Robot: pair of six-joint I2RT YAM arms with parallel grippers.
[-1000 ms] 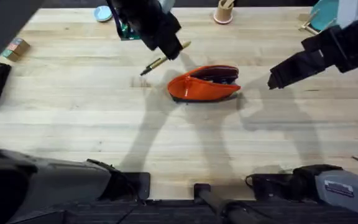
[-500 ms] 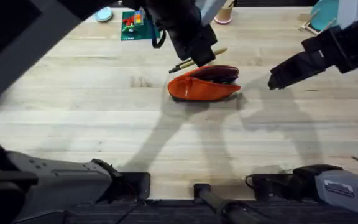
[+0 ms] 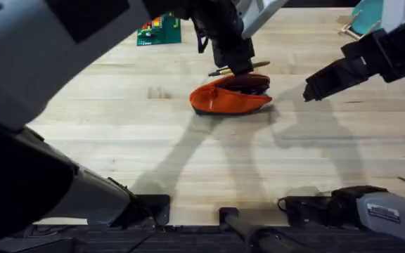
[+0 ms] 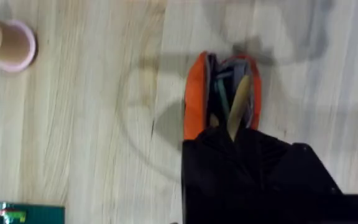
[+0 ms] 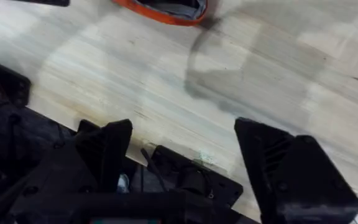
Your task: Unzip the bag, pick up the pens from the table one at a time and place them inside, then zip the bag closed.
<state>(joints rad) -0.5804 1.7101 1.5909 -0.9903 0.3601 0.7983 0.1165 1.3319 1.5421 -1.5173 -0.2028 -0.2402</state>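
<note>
One tan pen (image 3: 239, 68) sits clamped in your left tool (image 3: 236, 65) over the unzipped orange bag (image 3: 229, 99) mid-tabletop (image 3: 118, 133); right tool (image 5: 182, 149) gapes empty, so lower and release next.

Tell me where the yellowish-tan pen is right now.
The yellowish-tan pen is held in the left gripper, above the far edge of the open orange bag near the table's middle. The left wrist view shows it over the bag's opening.
</note>
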